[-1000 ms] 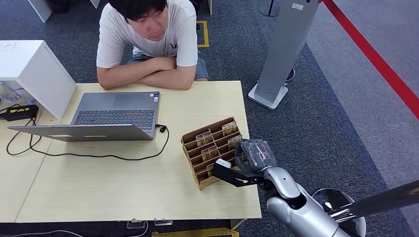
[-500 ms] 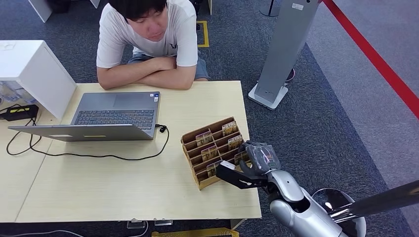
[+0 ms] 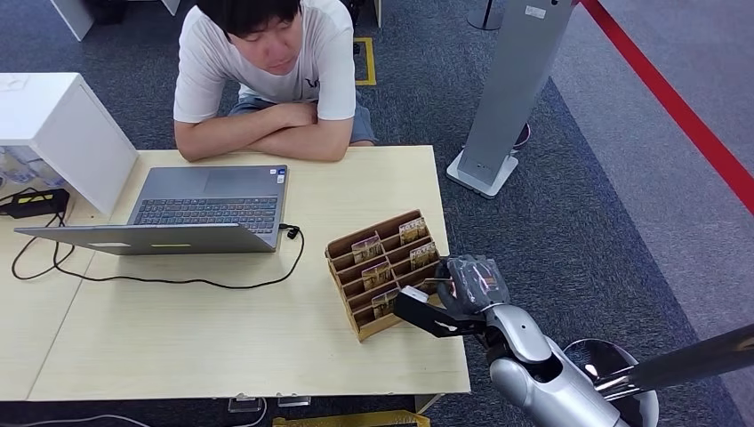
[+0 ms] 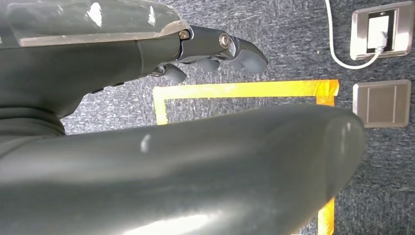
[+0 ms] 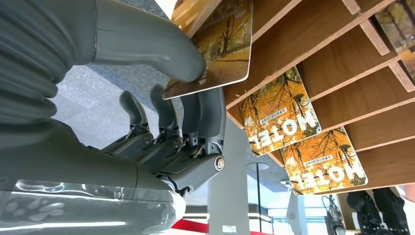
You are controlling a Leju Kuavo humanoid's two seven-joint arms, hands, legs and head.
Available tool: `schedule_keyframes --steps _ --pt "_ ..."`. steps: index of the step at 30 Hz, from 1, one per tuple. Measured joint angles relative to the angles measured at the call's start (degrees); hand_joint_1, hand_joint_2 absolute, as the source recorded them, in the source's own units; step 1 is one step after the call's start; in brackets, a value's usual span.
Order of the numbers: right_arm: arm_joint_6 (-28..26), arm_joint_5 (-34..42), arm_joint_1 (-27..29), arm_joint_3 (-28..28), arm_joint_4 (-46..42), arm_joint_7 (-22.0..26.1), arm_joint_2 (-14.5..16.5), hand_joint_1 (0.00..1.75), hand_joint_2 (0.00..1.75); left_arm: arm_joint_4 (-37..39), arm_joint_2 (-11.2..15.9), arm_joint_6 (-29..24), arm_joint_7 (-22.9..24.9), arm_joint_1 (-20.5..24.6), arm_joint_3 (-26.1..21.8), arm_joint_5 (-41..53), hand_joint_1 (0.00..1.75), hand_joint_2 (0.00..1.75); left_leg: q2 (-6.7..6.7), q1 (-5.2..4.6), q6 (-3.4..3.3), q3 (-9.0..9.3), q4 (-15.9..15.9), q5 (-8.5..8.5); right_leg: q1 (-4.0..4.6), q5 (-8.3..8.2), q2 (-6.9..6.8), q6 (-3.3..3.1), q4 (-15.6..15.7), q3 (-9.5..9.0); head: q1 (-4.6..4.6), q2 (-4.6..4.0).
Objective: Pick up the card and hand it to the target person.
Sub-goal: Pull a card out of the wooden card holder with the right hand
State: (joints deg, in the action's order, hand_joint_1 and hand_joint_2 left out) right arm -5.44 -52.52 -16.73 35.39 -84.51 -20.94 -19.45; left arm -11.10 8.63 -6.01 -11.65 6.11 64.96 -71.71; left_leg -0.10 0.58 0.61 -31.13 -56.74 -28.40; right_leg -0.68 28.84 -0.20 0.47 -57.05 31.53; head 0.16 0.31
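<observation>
Head view is evenly lit from overhead, pretty bright and sharp, with only soft short shadows on the tabletop (image 3: 222, 320) under the laptop (image 3: 209, 209) and beside the card rack (image 3: 378, 271). In the right wrist view, the card (image 5: 222, 49) pinched between the thumb and the fingers (image 5: 195, 117) is crisp, the background past the fingers goes washed-out and blurry, and there's glare on the shiny cover. Left wrist view is dimmer: the big thumb (image 4: 195, 166) up close is soft and out of focus with small highlight spots, while the carpet beyond the fingers stays sharp.
</observation>
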Motion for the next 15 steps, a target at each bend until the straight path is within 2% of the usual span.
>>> schedule_keyframes --steps 15 --pt "0.3 -0.3 0.0 0.0 -0.4 0.0 0.0 1.48 1.75 0.0 0.0 -0.7 -1.9 0.0 0.0 0.5 0.0 0.0 -0.01 0.0 0.0 -0.02 0.0 0.0 0.0 0.0 0.0 0.0 0.0 0.0 0.02 0.0"
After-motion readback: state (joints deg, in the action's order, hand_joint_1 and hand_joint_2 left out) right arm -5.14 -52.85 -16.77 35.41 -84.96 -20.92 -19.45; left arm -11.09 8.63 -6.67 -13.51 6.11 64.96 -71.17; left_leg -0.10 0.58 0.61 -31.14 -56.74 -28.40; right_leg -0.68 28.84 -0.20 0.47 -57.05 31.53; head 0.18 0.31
